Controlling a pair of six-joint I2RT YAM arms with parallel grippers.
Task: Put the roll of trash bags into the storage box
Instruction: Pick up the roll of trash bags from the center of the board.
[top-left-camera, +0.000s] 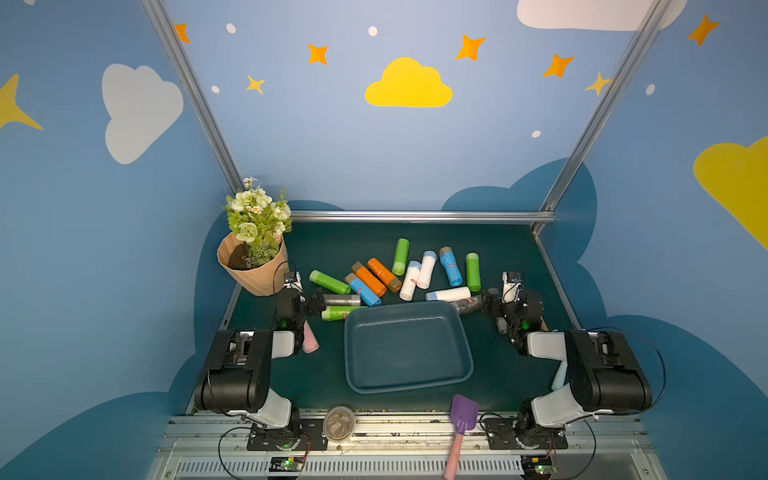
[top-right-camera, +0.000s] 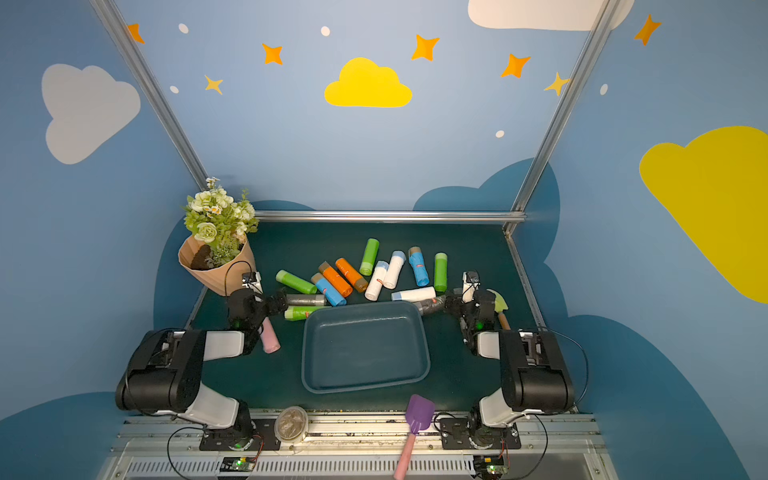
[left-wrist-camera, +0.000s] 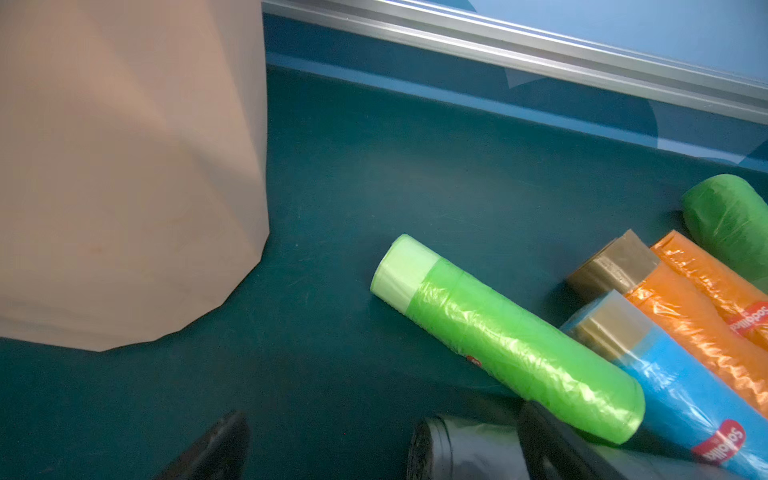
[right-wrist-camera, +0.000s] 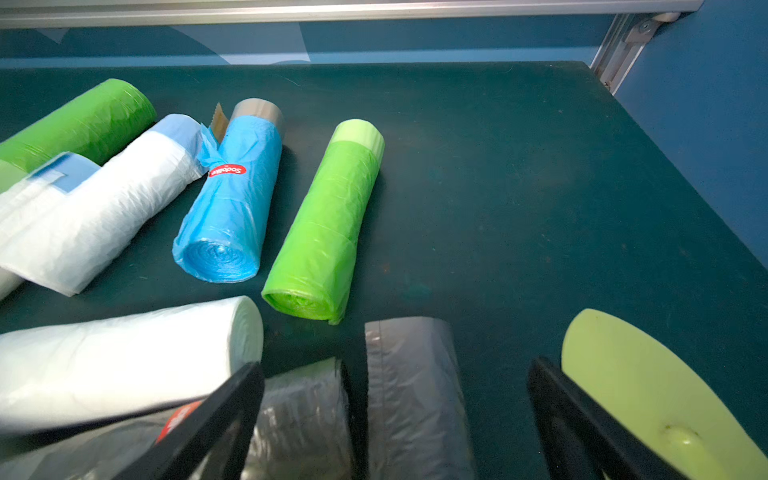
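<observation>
The dark blue-teal storage box (top-left-camera: 407, 349) (top-right-camera: 365, 349) sits mid-table with nothing in it. Several rolls of trash bags lie behind it: green (top-left-camera: 401, 256), orange (top-left-camera: 384, 274), blue (top-left-camera: 451, 266), white (top-left-camera: 448, 294). My left gripper (top-left-camera: 318, 301) (left-wrist-camera: 382, 453) is open at the box's far left corner. The end of a grey roll (top-left-camera: 341, 299) (left-wrist-camera: 465, 449) lies between its fingers (left-wrist-camera: 216, 449), untouched by them. My right gripper (top-left-camera: 488, 301) (right-wrist-camera: 395, 424) is open at the far right corner, its jaws straddling a dark grey roll (top-left-camera: 471, 304) (right-wrist-camera: 415, 395).
A tan flower pot (top-left-camera: 253, 270) stands at the back left, close to the left arm. A light green trowel (top-right-camera: 498, 301) (right-wrist-camera: 648, 395) lies beside the right gripper. A purple scoop (top-left-camera: 461, 415) and a round lidded tub (top-left-camera: 338, 424) sit at the front edge.
</observation>
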